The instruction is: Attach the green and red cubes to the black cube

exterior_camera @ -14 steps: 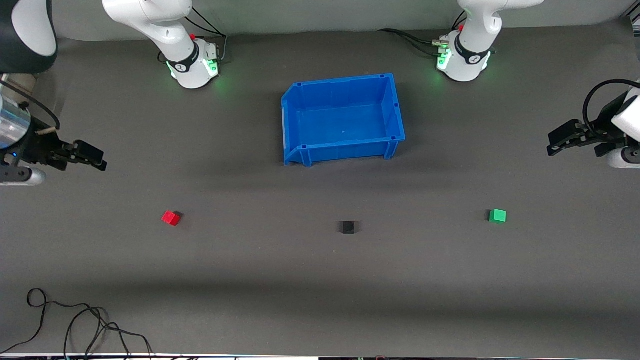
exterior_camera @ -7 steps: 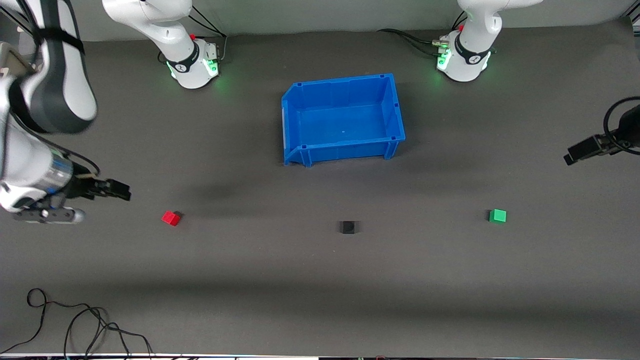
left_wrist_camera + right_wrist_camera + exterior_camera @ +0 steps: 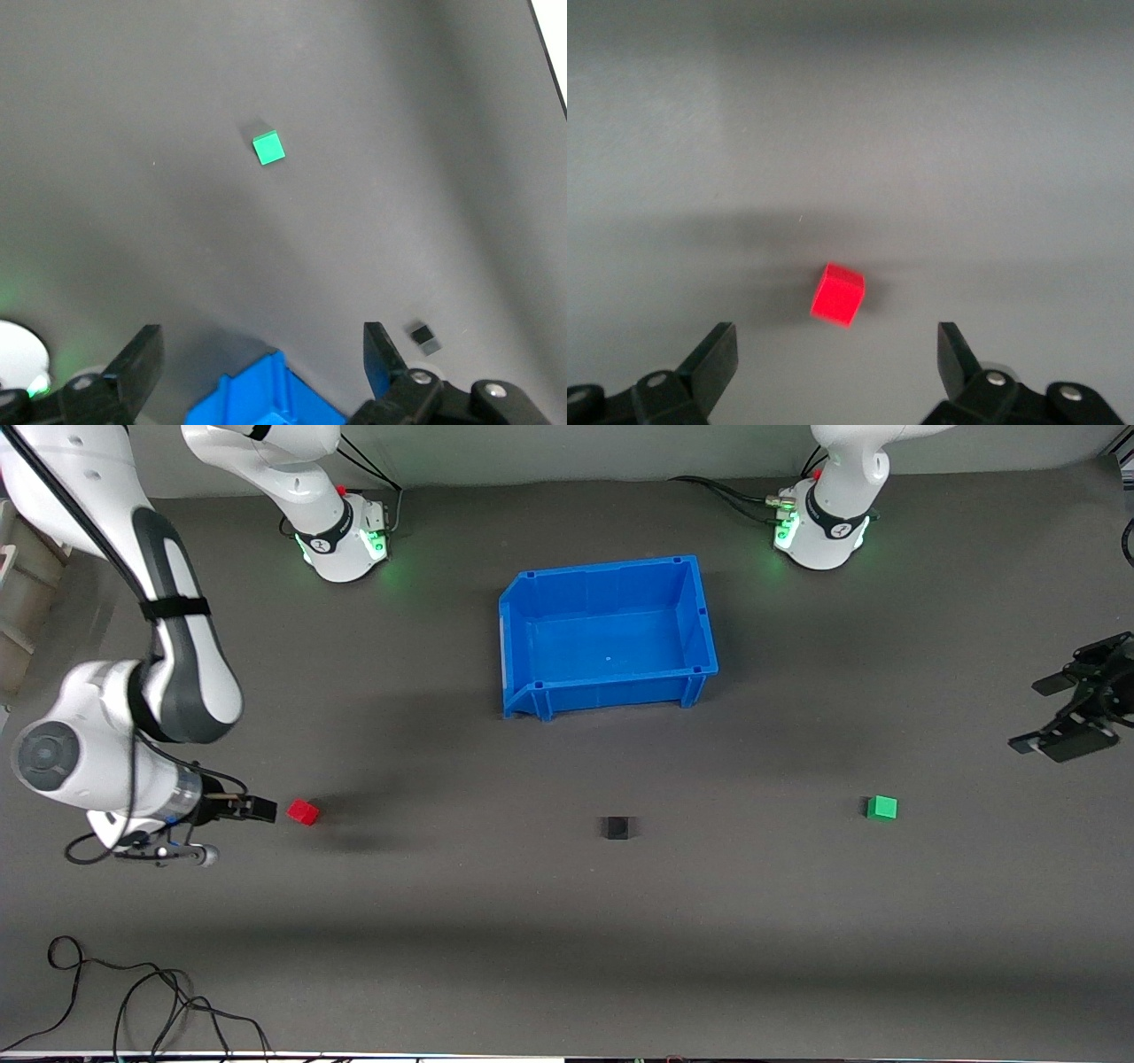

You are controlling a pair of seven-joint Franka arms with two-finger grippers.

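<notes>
Red cube now faces right pincer.

Left arm's links run off frame past its gripper, blue bin cut by left wrist view's edge, only a corner showing.

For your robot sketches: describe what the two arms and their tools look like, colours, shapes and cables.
Both arms have glossy white, rounded shells with dark grey to black joint sections. Each round base glows green and has black cables plugged in. The right arm carries a black strap and thin black cables. The right tool and the left tool are black, each with two flat, blocky fingers.
</notes>
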